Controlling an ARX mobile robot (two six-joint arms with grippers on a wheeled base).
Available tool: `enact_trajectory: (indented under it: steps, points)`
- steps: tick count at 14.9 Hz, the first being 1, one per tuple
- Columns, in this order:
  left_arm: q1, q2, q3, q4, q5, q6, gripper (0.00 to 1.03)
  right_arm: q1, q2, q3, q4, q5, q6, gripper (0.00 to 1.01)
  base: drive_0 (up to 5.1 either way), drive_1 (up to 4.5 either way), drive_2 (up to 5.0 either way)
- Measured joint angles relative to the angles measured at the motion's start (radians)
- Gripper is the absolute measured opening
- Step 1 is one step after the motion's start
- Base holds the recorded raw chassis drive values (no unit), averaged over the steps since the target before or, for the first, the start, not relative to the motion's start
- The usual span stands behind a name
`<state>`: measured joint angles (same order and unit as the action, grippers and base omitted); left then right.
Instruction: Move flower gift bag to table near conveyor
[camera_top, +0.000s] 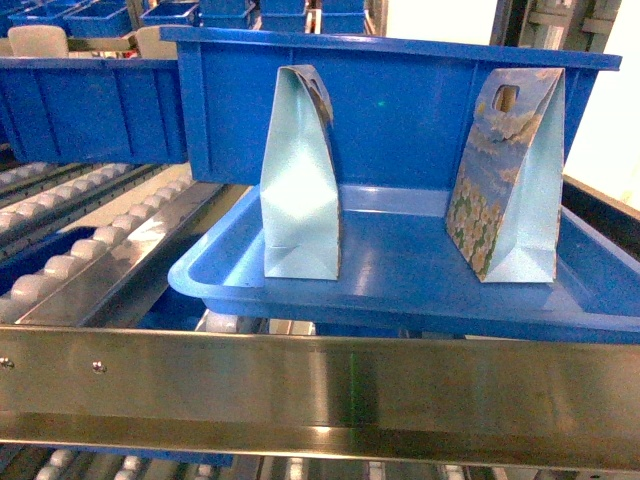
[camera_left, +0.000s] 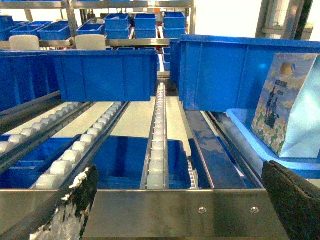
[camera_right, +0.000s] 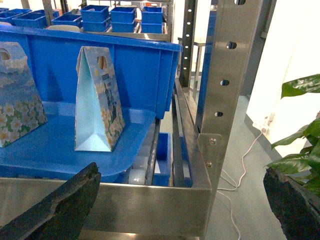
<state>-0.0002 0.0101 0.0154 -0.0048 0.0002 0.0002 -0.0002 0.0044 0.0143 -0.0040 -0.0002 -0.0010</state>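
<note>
Two pale-blue paper gift bags printed with flowers stand upright on a shallow blue plastic tray (camera_top: 400, 285) that rests across the conveyor of white plastic rollers in a steel frame (camera_top: 75, 235). In the head view the left flower gift bag (camera_top: 300, 180) is at about 10 o'clock of the tray and the right flower gift bag (camera_top: 510, 180) at about 2 o'clock, well apart, probably so a gripper can close on one alone. Both keep their cut-out handles on top, which suits a grasp from above. A deep blue plastic bin (camera_top: 400, 110) stands just behind them at 12 o'clock.

The left gripper (camera_left: 180, 200) and the right gripper (camera_right: 182, 200) are each spread wide and hold nothing, short of the steel front rail (camera_top: 320, 385). A white wall is in view.
</note>
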Motion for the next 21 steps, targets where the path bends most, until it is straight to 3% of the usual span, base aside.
enact_trajectory:
  steps: [15,19,21]
  points:
    - [0.0,0.0,0.0,0.001,0.002,-0.001,0.98,0.0,0.0,0.0,0.001,0.0,0.0,0.98,0.0,0.0,0.0]
    - [-0.024,0.002,-0.001,0.03,0.001,-0.002,0.98,-0.003,0.057,0.0,0.077,-0.011,-0.008,0.98,0.0,0.0,0.0]
    - [-0.019,0.04,-0.001,0.098,0.019,-0.004,0.98,-0.029,0.166,0.001,0.175,-0.033,-0.008,0.98,0.0,0.0,0.0]
